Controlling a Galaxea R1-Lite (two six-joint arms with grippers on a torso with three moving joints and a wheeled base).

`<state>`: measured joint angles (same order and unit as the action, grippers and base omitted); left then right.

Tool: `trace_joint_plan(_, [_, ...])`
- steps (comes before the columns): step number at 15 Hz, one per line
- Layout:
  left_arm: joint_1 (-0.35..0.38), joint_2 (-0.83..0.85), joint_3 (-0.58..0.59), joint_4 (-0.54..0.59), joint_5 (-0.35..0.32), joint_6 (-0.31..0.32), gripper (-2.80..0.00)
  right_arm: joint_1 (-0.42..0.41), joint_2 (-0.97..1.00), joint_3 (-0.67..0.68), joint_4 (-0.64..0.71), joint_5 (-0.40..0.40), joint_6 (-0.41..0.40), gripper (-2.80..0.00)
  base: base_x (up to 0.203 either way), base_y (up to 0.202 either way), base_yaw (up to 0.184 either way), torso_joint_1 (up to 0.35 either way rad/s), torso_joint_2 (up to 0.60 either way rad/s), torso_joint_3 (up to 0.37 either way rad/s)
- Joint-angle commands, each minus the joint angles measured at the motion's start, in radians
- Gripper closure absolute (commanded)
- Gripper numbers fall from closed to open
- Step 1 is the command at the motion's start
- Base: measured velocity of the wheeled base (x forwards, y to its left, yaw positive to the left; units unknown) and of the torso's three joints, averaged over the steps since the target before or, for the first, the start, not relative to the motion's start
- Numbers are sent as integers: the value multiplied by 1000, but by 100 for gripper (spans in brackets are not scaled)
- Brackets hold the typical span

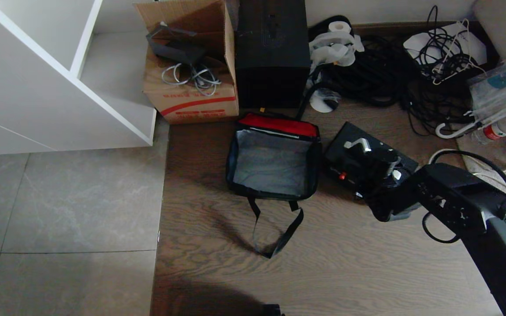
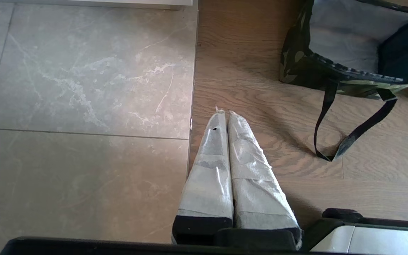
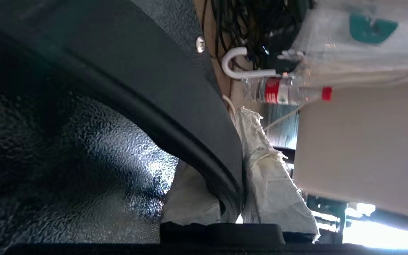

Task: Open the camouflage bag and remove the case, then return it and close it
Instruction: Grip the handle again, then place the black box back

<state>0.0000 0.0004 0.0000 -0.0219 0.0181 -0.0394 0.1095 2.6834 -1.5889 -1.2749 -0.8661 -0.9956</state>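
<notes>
Case (image 1: 369, 164): flat black slab, lying on the wood floor at right of centre in the head view, just beside the open bag.
Right gripper (image 3: 241, 170): taped fingers (image 3: 271, 180) pinched on the case's handle; seen at centre in its wrist view.
Left gripper (image 2: 227, 120): parked over the floor seam, fingers pressed together, nothing between them.
Camouflage bag (image 1: 272, 160): centre of the head view, mouth wide open, grey lining bare, red strip at the far edge, strap (image 1: 275, 232) trailing toward the lower frame.
Step in hand: likely the return, case gripped outside the bag.
Next move: lift, carry leftward, lower flat into the mouth.
</notes>
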Motion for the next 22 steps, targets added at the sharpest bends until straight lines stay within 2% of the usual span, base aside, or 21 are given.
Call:
trace_joint_plan(1, [0, 0, 9, 0, 0, -1, 0, 22, -8, 37, -67, -2, -22, 0, 0, 0, 0, 0, 0, 0])
trace_joint_plan(3, [0, 0, 9, -1, 0, -1, 0, 27, -57, 109, -71, -2, -21, 0, 0, 0, 0, 0, 0, 0])
trace_joint_plan(7, [0, 0, 9, 0, 0, -1, 0, 49, -120, 195, -228, 8, -39, 0, 0, 0, 0, 0, 0, 0])
trace_joint_plan(10, [0, 0, 9, -1, 0, -1, 0, 63, -203, 255, -245, 7, -43, 0, 0, 0, 0, 0, 0, 0])
trace_joint_plan(18, [0, 0, 9, 0, 0, -1, 0, 33, -398, 324, -224, 10, -104, 0, 0, 0, 0, 0, 0, 0])
trace_joint_plan(22, [0, 0, 9, 0, 0, -1, 0, 36, -500, 344, -135, 16, -105, 0, 0, 0, 0, 0, 0, 0])
